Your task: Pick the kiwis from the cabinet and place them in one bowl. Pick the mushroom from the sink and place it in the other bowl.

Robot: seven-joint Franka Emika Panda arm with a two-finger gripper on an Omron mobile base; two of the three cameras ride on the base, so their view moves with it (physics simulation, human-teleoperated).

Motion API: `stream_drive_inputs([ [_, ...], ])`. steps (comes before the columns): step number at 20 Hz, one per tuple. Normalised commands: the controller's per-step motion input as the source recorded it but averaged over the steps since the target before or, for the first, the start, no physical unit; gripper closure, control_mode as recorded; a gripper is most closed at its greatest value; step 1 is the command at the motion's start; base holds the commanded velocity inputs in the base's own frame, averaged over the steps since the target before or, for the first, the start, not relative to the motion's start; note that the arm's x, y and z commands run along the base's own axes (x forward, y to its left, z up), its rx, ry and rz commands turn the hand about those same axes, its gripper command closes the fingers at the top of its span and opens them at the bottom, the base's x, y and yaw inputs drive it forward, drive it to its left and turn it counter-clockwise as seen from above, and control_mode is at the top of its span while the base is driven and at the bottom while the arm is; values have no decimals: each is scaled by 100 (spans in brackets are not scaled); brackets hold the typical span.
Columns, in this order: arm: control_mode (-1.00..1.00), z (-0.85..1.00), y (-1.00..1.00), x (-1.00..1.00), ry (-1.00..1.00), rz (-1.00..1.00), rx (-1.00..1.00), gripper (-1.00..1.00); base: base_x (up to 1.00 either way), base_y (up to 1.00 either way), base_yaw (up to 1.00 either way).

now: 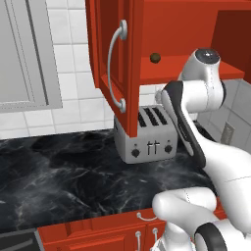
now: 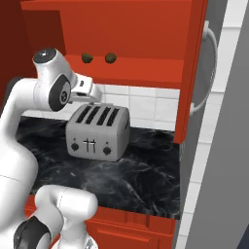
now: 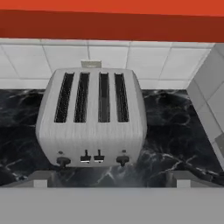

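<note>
A silver four-slot toaster [image 3: 92,118] stands on the black marbled counter [image 1: 59,176], its knobs and levers facing the near edge and its back close to the white tiled wall [image 1: 73,73]. Far left hangs a grey wall cabinet [image 1: 24,54], and red lower cabinet fronts [image 1: 98,233] run under the counter's near edge.

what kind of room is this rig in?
A rendered home kitchen, most likely. A silver four-slot toaster stands on a black marbled counter against white wall tiles, and an open glossy red wall cabinet above it holds two small round brown kiwis on its shelf.
</note>
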Motion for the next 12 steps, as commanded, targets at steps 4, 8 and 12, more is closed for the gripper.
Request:
stream_drive_inputs([
  [4, -100, 45, -4, 0, -25, -13, 1, -100, 0, 0, 0],
  [8, -100, 49, -3, 1, -19, -11, 2, -100, 0, 0, 0],
  [12, -100, 38, -3, 31, -13, -3, 0, -100, 0, 0, 0],
])
